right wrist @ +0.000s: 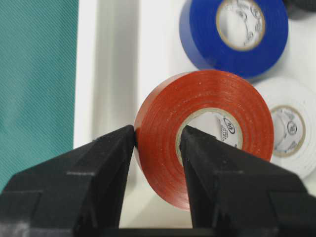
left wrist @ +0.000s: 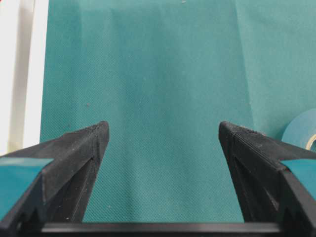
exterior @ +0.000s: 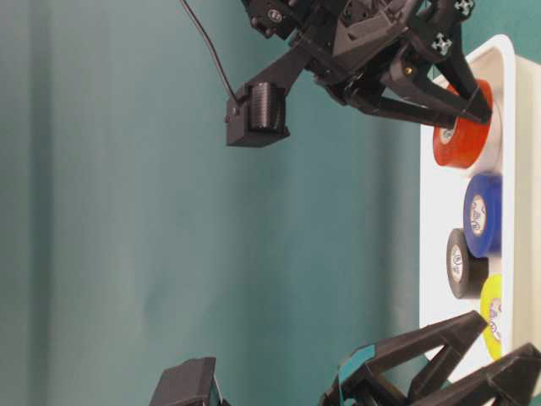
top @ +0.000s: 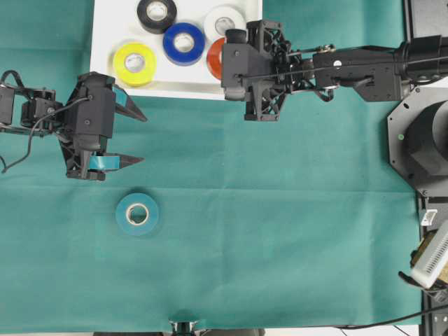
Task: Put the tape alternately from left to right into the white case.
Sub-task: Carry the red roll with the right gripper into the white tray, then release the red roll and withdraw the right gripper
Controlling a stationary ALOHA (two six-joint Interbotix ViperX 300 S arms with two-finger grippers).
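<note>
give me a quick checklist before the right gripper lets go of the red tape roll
1. Right gripper shut on the red ring-shaped tape roll: ok.
2. Red roll over the shallow white plastic case: ok.
3. Red roll resting on the case floor: cannot tell.
4. Blue roll, white roll, black roll and yellow roll in the case: ok.
5. Teal roll in the case: not ok, it lies on the green cloth.
6. Left gripper open: ok.
</note>
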